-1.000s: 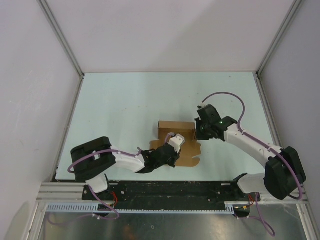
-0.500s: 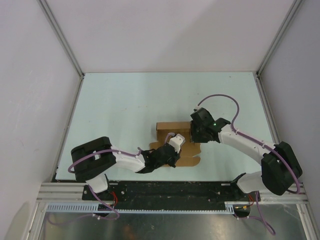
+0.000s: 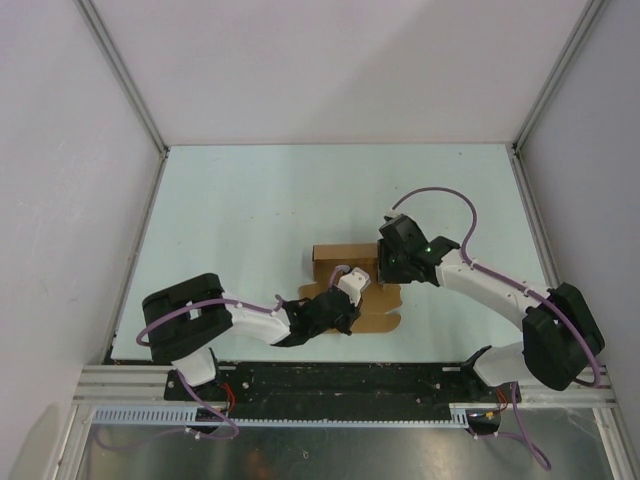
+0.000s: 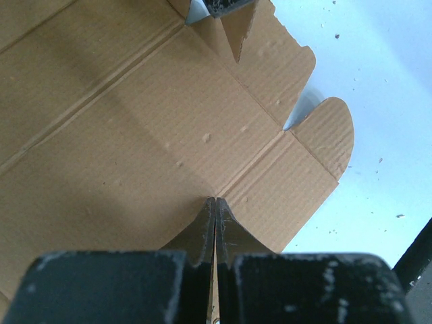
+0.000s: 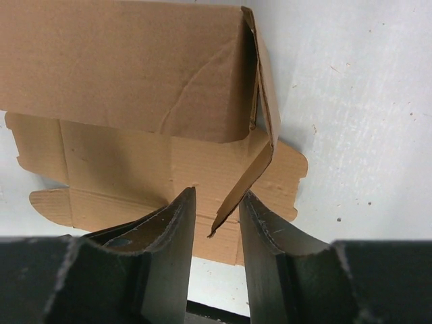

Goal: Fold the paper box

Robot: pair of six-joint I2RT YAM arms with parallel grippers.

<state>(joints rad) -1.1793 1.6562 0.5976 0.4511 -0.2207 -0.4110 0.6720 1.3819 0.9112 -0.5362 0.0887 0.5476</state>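
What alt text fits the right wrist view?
A partly folded brown paper box lies on a pale table, one panel raised. Its loose side flap reaches down between the open black jaws.

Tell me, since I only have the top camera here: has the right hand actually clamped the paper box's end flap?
Observer: No. In the right wrist view the right hand is open. The end flap of the paper box sits unpinched in the gap between its fingers.
Operator: And is the left hand holding anything?
Observer: The left wrist view shows the left hand shut, with nothing between the fingers. Its tips are pressed down on the box's flat panel.
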